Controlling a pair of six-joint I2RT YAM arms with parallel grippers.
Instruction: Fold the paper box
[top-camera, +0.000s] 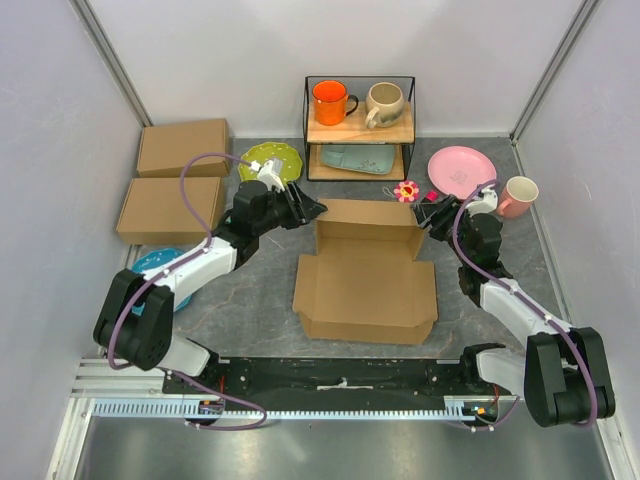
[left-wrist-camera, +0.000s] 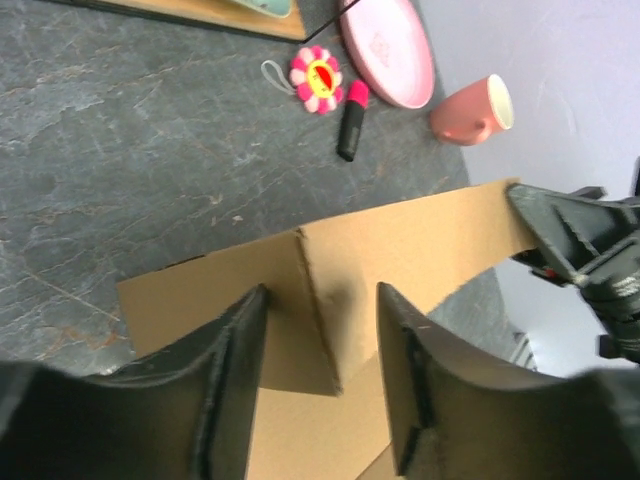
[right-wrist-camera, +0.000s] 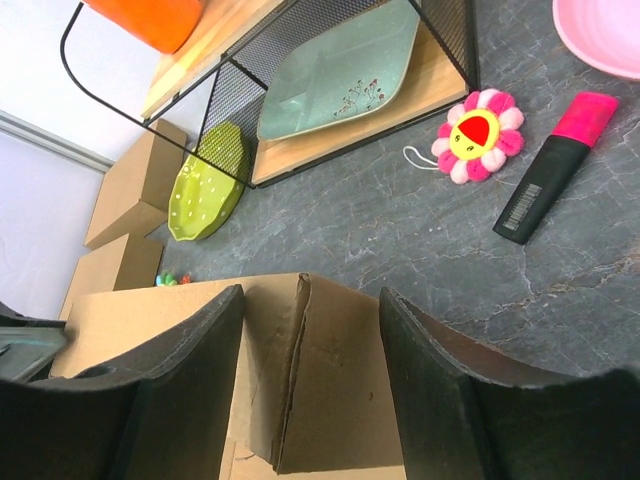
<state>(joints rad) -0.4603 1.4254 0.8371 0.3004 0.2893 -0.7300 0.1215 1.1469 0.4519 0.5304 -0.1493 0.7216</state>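
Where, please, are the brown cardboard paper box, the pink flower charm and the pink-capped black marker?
brown cardboard paper box (top-camera: 366, 290), top view, base panel.
pink flower charm (right-wrist-camera: 478, 135), right wrist view, yellow centre.
pink-capped black marker (right-wrist-camera: 553, 166), right wrist view, mid-length.

The paper box (top-camera: 365, 285) is plain brown, the mug (top-camera: 329, 102) orange, the plate (top-camera: 460, 170) pink.

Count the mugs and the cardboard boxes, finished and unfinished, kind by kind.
Mugs: 3 (orange, beige, pink)
Closed cardboard boxes: 2
Half-folded paper box: 1
Total: 6
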